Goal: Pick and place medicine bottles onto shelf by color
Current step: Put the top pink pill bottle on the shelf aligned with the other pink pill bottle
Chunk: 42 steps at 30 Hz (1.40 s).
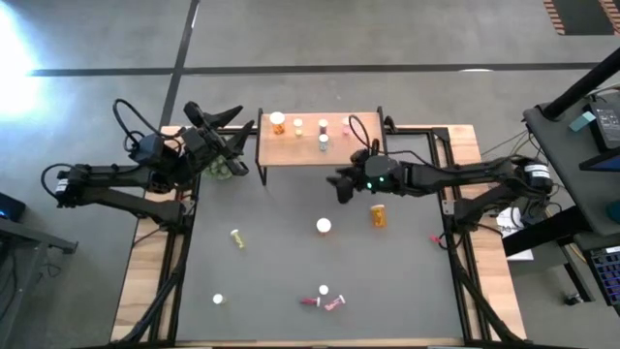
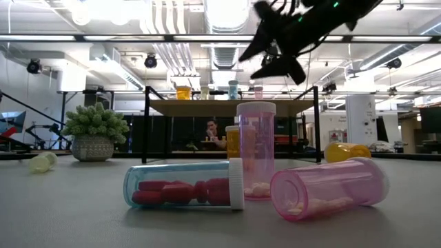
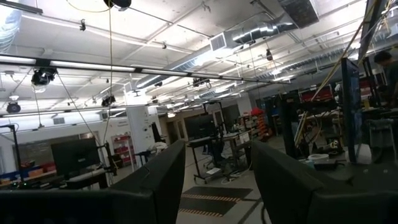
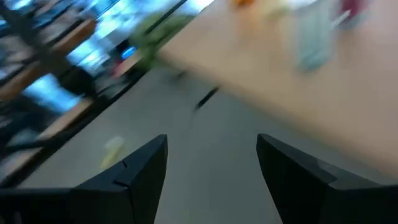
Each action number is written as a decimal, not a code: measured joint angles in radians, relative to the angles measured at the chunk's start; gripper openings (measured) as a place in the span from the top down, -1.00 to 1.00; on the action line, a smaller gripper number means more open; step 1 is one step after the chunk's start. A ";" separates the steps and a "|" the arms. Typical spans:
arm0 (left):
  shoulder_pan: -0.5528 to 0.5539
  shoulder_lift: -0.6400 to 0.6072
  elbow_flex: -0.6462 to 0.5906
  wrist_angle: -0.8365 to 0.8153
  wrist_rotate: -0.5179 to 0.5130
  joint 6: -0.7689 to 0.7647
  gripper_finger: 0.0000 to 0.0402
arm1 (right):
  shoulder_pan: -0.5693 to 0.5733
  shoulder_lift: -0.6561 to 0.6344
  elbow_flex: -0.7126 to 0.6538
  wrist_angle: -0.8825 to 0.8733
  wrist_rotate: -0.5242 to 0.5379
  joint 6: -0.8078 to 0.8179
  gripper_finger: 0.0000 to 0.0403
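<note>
The shelf (image 1: pixel 320 138) is a light-wood board on black legs at the table's far edge. Several medicine bottles stand on it: an orange one (image 1: pixel 278 122), a yellowish one (image 1: pixel 298 126), a dark one (image 1: pixel 324 142) and a pink one (image 1: pixel 346 128). More bottles are on the grey table: an orange one (image 1: pixel 378 214) on its side, a white-capped one (image 1: pixel 324 226) upright, a yellowish one (image 1: pixel 236 237), and pink ones (image 1: pixel 325 300) near the front. My right gripper (image 1: pixel 341 186) hovers open and empty in front of the shelf's right half. My left gripper (image 1: pixel 237 136) waits raised and open beside the shelf's left end.
A green bushy plant in a pot (image 2: pixel 94 131) stands at the far left, by my left arm. A lone white-capped bottle (image 1: pixel 218 300) stands near the front left. Bare grey table lies between the shelf and the scattered bottles.
</note>
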 joint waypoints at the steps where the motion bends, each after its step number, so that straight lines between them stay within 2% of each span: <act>1: 0.000 0.001 0.000 -0.001 0.000 0.000 0.16 | 0.019 -0.012 0.000 -0.014 -0.040 0.008 -0.16; 10: -0.007 0.001 -0.003 -0.021 0.000 -0.042 0.16 | 0.210 -0.032 0.000 -0.059 -0.242 0.059 -0.14; 14: -0.013 0.001 -0.005 -0.022 0.005 -0.278 0.16 | 0.274 -0.033 0.000 -0.134 -0.307 0.102 -0.13; 17: -0.013 0.001 -0.016 -0.025 0.028 -0.437 0.16 | 0.324 -0.036 0.000 -0.205 -0.315 0.105 -0.13; 20: -0.012 0.014 -0.019 -0.025 0.109 -0.610 0.16 | 0.376 -0.035 -0.002 -0.253 -0.315 0.105 -0.13; 26: -0.022 0.060 -0.020 -0.013 0.412 -0.898 0.16 | 0.474 -0.002 -0.010 -0.253 -0.277 0.080 -0.13; 28: -0.044 0.085 -0.020 -0.002 0.453 -0.962 0.16 | 0.496 0.008 -0.010 -0.249 -0.264 0.050 -0.13; 36: -0.177 0.212 -0.020 0.136 0.452 -1.002 0.16 | 0.521 0.084 -0.010 -0.184 -0.257 -0.160 -0.13; 42: -0.234 0.279 -0.019 0.277 0.448 -1.000 0.16 | 0.524 0.215 0.015 -0.052 -0.255 -0.319 -0.13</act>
